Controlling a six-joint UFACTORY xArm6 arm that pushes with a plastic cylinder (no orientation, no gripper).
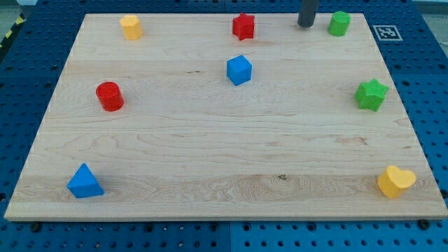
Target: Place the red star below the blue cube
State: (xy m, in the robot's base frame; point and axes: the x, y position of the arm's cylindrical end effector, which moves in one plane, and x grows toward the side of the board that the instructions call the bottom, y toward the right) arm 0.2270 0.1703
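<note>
The red star (243, 26) sits near the view's top edge of the wooden board, a little right of centre. The blue cube (239, 70) lies just below it in the view, slightly left. My tip (306, 25) is at the view's top, right of the red star by a clear gap and just left of a green cylinder (339, 23). It touches no block.
A yellow block (131, 26) is at top left, a red cylinder (109, 96) at left, a blue triangle (85, 182) at bottom left, a green star (371, 94) at right, a yellow heart (395, 181) at bottom right. The board (210, 154) lies on a blue pegboard.
</note>
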